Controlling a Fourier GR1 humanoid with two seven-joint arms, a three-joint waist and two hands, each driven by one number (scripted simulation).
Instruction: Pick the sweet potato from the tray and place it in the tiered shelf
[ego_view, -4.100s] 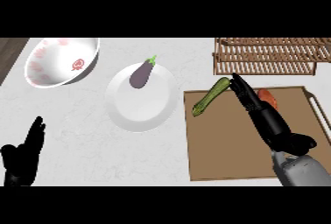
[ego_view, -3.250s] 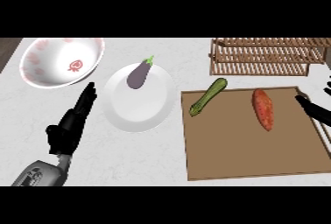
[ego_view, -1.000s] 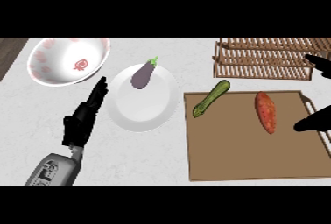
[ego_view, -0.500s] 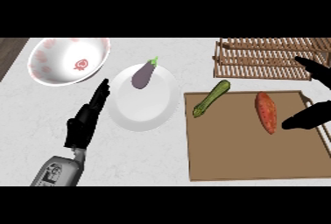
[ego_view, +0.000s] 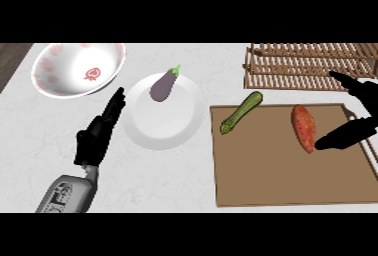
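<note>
tapered orange sweet potato (ego_view: 303, 127) toward right edge of flat wooden tray (ego_view: 280, 175), r hand (ego_view: 345, 137) splayed open beside it, thumb by its near tip, slatted tiered shelf (ego_view: 310, 65) behind, l hand (ego_view: 96, 137) flat, open

The right edge cuts off the right hand (ego_view: 347, 137) and the tiered shelf (ego_view: 299, 61).

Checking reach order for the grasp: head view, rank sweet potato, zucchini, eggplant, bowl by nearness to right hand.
1. sweet potato: on the tray, just left of the right hand.
2. zucchini: tray's upper left.
3. eggplant: on the plate.
4. bowl: far upper left.
</note>
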